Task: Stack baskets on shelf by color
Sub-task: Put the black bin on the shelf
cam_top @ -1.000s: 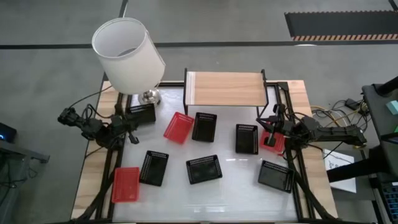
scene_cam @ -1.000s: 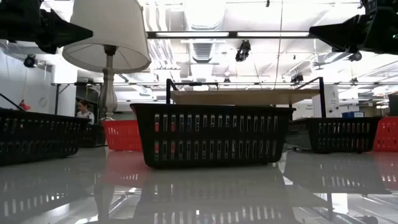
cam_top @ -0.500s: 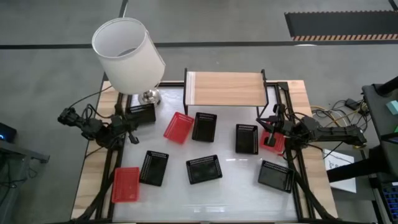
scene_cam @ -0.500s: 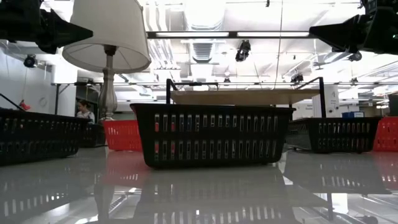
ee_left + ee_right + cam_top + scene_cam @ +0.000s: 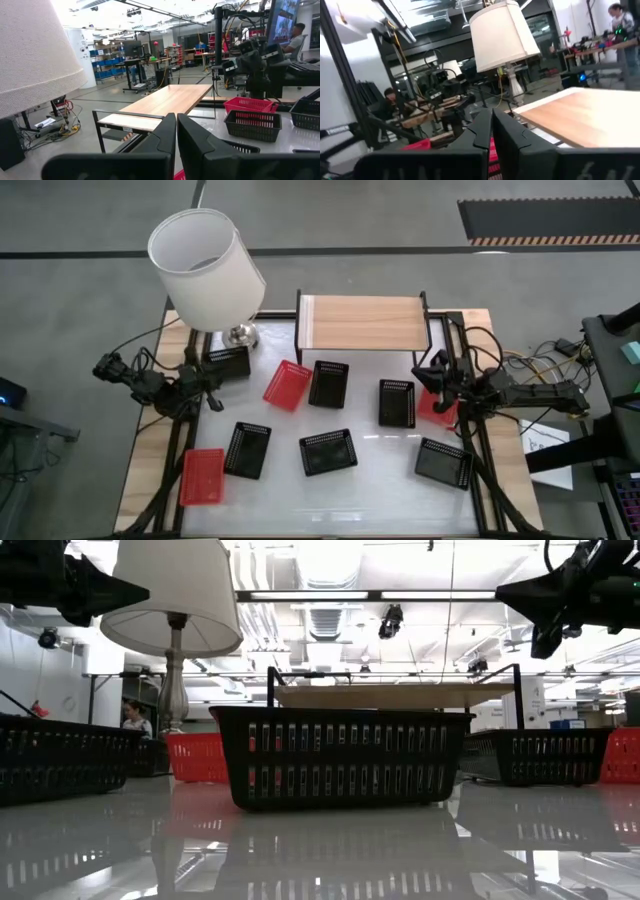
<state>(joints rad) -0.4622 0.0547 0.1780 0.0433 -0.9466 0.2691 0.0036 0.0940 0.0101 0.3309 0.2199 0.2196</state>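
The right gripper [image 5: 421, 367] has turned in place since a moment ago, fingers together and empty above a red basket [image 5: 436, 406]. At left, the left gripper [image 5: 216, 388] waits pressed shut — beside the lamp [image 5: 205, 268]. Black baskets [image 5: 329, 452] and red ones lie scattered, all empty — the shelf bare.

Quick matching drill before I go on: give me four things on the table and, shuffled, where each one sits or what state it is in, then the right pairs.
Things:
1. shelf
2. lamp
3. left hand
4. right hand

Places or states:
A. shut, above the red basket by the table's right edge
B. at the table's back left corner
C. along the table's back edge, nothing on its board
D. shut, beside the black basket in front of the lamp's base

Pairs: 1-C, 2-B, 3-D, 4-A
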